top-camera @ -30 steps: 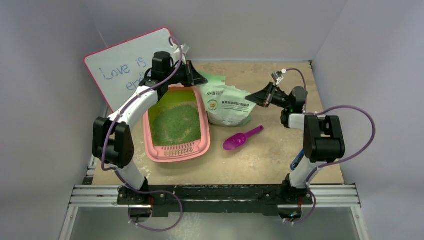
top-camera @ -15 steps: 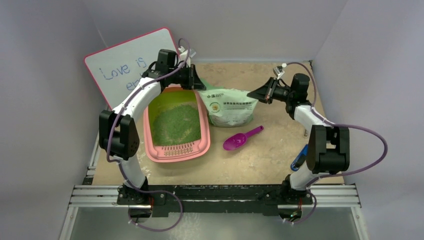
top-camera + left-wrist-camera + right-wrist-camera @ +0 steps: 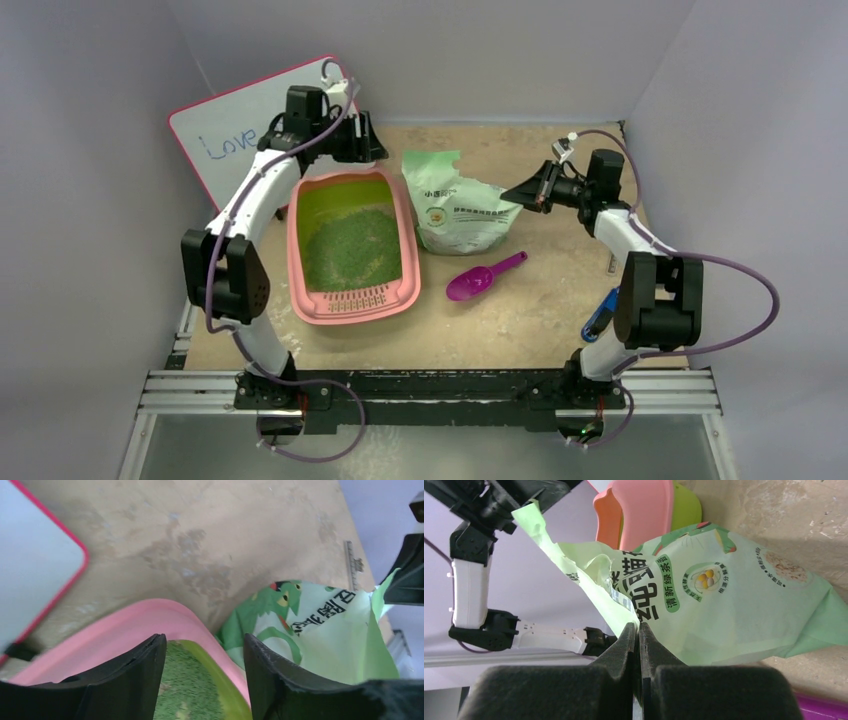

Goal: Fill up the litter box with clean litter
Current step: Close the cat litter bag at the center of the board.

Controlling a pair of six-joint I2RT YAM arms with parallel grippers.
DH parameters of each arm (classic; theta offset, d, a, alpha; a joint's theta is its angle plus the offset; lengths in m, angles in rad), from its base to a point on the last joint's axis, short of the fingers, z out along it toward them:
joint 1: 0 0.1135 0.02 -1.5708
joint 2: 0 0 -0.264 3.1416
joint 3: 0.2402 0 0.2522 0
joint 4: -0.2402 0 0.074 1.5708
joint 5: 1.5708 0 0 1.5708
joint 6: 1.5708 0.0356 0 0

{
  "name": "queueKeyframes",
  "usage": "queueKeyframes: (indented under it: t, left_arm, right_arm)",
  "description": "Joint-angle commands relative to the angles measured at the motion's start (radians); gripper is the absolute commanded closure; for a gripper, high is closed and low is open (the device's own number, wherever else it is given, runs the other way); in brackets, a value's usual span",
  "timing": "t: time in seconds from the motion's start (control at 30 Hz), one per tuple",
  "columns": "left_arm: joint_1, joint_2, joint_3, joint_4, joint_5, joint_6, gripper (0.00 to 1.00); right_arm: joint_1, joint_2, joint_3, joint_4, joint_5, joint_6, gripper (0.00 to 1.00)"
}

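Top external view: left of centre, rectangular pink plastic litter box [image 3: 345, 312], long axis running top to bottom of frame, fine green granular clean litter [image 3: 352, 250] spread over its floor, pale green printed plastic bag [image 3: 455, 205] just beside its upper right corner. Left gripper [image 3: 368, 150] over the box's upper end, nearer arm, jaws spread and holding nothing, litter down-frame from the tips. Right gripper [image 3: 512, 194] clenched at the bag's right edge, seemingly pinching the film; probably only setting the bag down left to do.

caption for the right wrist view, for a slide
Right gripper shut on the torn green bag, pink litter box behind.
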Motion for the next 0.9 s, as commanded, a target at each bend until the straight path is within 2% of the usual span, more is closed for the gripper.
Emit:
queueKeyframes:
  t: [0.0,0.1,0.17,0.4,0.5,0.67,0.87]
  left_arm:
    - [0.002,-0.155,0.014,0.155,-0.066,0.116,0.41]
    - [-0.019,-0.256,-0.101,0.322,-0.001,0.199,0.37]
    - [-0.067,-0.312,-0.140,0.327,-0.029,0.334,0.34]
    - [-0.300,-0.385,-0.175,0.156,-0.073,0.741,0.29]
    - [-0.363,-0.388,-0.224,0.093,-0.087,0.914,0.20]
    - [-0.421,-0.360,-0.279,0.101,-0.135,1.077,0.10]
    - [-0.465,-0.276,-0.258,0.087,-0.161,1.194,0.09]
  right_arm:
    - [-0.025,-0.016,0.051,-0.005,0.030,-0.017,1.00]
    - [-0.024,-0.014,0.060,0.017,0.024,0.004,1.00]
    - [-0.023,-0.012,0.067,0.021,0.023,0.010,1.00]
    - [-0.011,-0.007,0.086,0.032,0.006,0.024,1.00]
    - [-0.005,-0.007,0.091,0.034,0.004,0.024,1.00]
    - [0.008,-0.021,0.102,0.034,-0.002,0.020,1.00]
    - [0.022,-0.025,0.114,0.019,-0.012,0.000,1.00]
